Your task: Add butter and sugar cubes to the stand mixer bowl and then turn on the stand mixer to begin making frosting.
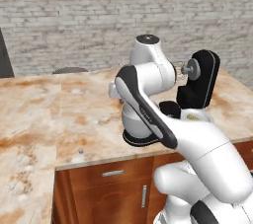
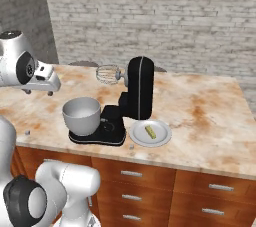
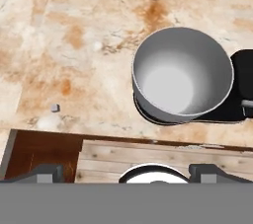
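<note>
With nothing yet in the stand mixer bowl [image 3: 183,77], the step in hand looked like fetching the sugar cube left of the bowl, while the butter [image 2: 150,131] lay on a white plate [image 2: 162,138] at about 3 o'clock of the stand mixer [image 2: 136,96]; the pincer [image 3: 126,171], spread wide and holding nothing, would do best to keep clear of the raised mixer head and whisk [image 2: 107,73]. A tiny grey speck [image 3: 55,107], possibly a sugar cube, sat on the table [image 3: 74,35] at the bowl's 9 o'clock.
</note>
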You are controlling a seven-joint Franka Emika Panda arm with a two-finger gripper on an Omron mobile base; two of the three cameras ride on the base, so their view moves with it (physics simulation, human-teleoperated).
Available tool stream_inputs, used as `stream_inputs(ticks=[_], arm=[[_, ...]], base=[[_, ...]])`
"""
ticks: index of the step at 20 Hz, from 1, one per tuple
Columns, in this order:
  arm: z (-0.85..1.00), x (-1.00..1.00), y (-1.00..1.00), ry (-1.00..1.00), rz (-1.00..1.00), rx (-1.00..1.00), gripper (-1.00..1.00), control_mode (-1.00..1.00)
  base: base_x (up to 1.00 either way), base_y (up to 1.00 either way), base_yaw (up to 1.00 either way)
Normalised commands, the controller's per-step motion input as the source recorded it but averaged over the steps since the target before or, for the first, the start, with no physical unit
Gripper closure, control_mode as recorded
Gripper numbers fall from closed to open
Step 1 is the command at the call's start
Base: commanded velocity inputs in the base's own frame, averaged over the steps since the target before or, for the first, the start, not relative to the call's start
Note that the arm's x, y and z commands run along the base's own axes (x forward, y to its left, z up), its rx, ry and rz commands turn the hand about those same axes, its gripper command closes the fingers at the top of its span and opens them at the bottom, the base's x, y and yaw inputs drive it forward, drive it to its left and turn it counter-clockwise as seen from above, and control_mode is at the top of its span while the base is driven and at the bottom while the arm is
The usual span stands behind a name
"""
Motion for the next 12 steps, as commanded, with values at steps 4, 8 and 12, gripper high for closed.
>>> stream_inputs(ticks=[4, 8, 12], arm=[[-0.24, 0.00, 0.56, 0.00, 0.00, 0.00, -1.00, -1.00], [-0.29, 0.00, 0.43, 0.00, 0.00, 0.00, -1.00, -1.00], [-0.35, 0.04, 0.53, 0.06, 0.00, 0.00, -1.00, -1.00]], base=[[0.00, 0.00, 0.00], [0.00, 0.00, 0.00], [0.00, 0.00, 0.00]])
